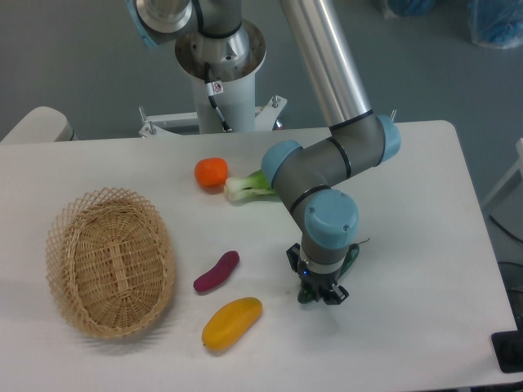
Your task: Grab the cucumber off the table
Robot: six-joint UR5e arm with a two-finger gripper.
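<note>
The cucumber (352, 256) is small, dark green and glossy. It lies slanted on the white table (425, 212) at the front right, and only its two ends show on either side of the gripper. My gripper (321, 292) points straight down onto its middle, with the dark fingers (311, 287) on both sides of it at table height. The wrist hides the gap between the fingers, so I cannot tell whether they press on the cucumber.
A purple eggplant (216, 271) and a yellow mango-like fruit (232, 322) lie left of the gripper. A wicker basket (110, 261) stands at the left. An orange fruit (211, 172) and a bok choy (245, 187) lie behind, near the arm's elbow.
</note>
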